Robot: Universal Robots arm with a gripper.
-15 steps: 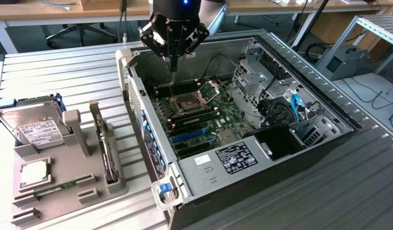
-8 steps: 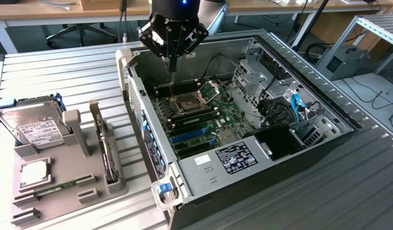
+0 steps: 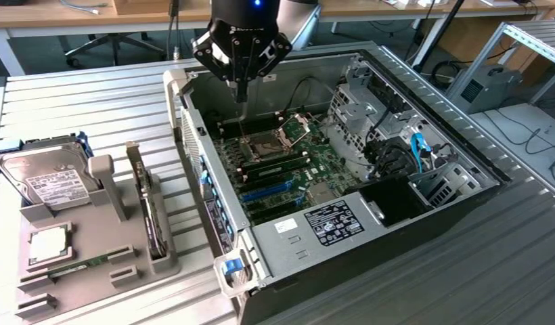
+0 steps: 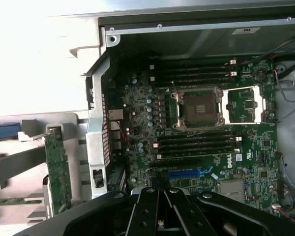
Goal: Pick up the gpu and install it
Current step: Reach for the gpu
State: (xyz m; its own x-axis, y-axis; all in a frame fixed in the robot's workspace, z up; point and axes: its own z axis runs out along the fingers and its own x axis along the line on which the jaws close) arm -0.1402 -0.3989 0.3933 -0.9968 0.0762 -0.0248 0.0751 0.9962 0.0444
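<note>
The gpu (image 3: 147, 206) stands on its edge in a slot of the grey holder (image 3: 101, 233) at the exterior view's left, beside the open computer case. In the wrist view the gpu (image 4: 57, 172) shows as a green board just outside the case's rear wall. My gripper (image 3: 242, 95) hangs above the back part of the motherboard (image 3: 277, 166), inside the case opening, well away from the gpu. Its fingers (image 4: 150, 209) are shut together with nothing between them. Blue expansion slots (image 4: 187, 173) lie on the motherboard just under the gripper.
The open case (image 3: 440, 145) lies on its side on a slatted metal table. The grey holder also carries a hard drive (image 3: 42, 177), a processor (image 3: 50, 245) and a RAM stick (image 3: 79, 264). Cables and drive cages (image 3: 395, 156) fill the case's far side.
</note>
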